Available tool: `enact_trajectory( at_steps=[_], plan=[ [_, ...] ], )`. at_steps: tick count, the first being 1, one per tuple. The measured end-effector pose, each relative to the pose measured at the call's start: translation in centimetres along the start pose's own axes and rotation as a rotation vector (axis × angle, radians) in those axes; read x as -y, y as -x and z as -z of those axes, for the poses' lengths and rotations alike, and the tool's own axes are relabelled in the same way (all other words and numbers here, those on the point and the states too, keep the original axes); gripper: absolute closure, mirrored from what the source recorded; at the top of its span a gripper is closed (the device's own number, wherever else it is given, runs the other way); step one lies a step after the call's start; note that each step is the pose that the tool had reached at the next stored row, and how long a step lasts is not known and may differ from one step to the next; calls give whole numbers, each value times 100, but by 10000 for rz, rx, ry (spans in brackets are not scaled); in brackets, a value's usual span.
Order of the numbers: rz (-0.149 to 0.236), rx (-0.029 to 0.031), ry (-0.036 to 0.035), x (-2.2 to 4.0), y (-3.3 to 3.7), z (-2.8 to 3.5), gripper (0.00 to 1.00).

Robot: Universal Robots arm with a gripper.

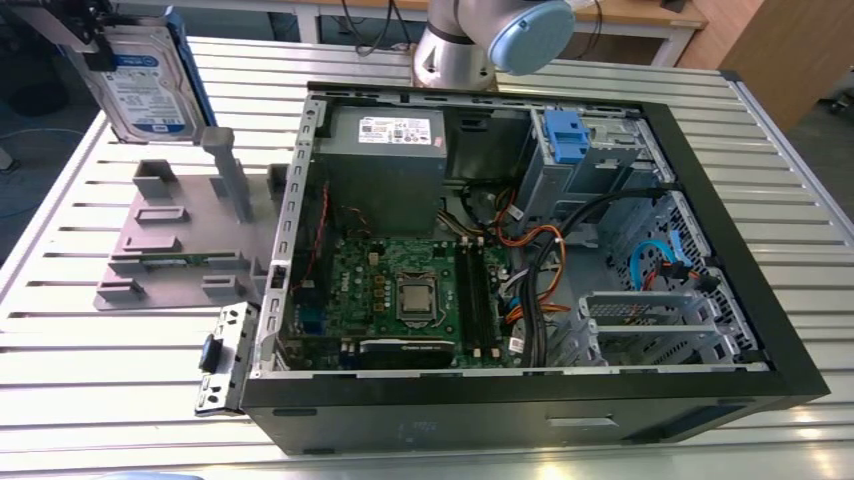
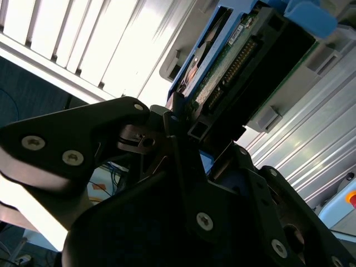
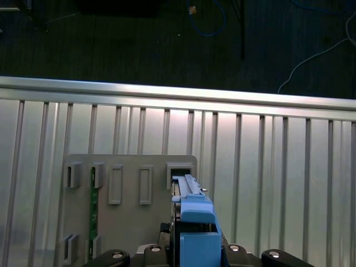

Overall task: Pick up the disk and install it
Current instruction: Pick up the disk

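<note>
Exterior view has my tool (image 1: pixel 91 42) clamped on the disk (image 1: pixel 142 85), held upright above the grey holder plate (image 1: pixel 167 240) by the worktop's (image 1: pixel 54 400) edge on the exterior view's left, high enough, I judge, to clear the plate's posts (image 1: pixel 227 170), well apart from the computer case (image 1: pixel 467 410).

Nothing is coming through legibly — the white, blue-banded label (image 1: pixel 147 100) on the disk (image 1: pixel 134 45) and the white sticker (image 1: pixel 398 130) on the grey box (image 1: pixel 387 170) at the case's (image 1: pixel 534 410) far edge are both showing print too small to make out.
</note>
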State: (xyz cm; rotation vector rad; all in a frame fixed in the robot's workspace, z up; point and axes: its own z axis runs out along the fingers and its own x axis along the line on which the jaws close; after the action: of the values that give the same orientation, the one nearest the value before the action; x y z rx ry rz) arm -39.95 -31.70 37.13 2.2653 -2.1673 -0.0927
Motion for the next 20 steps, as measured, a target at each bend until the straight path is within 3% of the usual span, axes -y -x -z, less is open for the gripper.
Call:
enact_trajectory(
  at_steps=[20],
  plan=[
    [0, 0, 0, -2, 2, 43, 63]
  ],
)
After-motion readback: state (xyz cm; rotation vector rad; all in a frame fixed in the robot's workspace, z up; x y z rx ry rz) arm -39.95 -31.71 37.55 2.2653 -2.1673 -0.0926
